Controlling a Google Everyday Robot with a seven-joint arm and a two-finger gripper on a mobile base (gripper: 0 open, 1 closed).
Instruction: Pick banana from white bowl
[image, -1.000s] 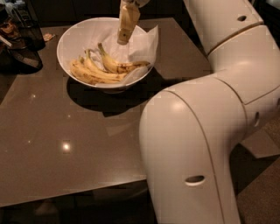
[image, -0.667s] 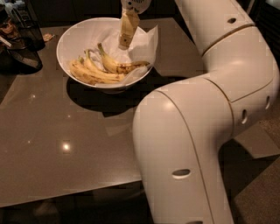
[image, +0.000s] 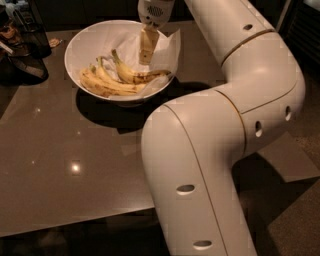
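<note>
Though its state is unclear, the gripper (image: 145, 56) hovers just above the banana (image: 138, 76).

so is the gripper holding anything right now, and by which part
Nothing appears held. The gripper hangs over the white bowl, just above the banana, which lies in the bowl beside the other bananas.

The glossy dark-brown table (image: 75, 150) carries the white bowl (image: 75, 42) near its far edge, with dark clutter (image: 25, 47) at its far left corner, while the gripper (image: 145, 59) hangs over the bowl's right side.
</note>
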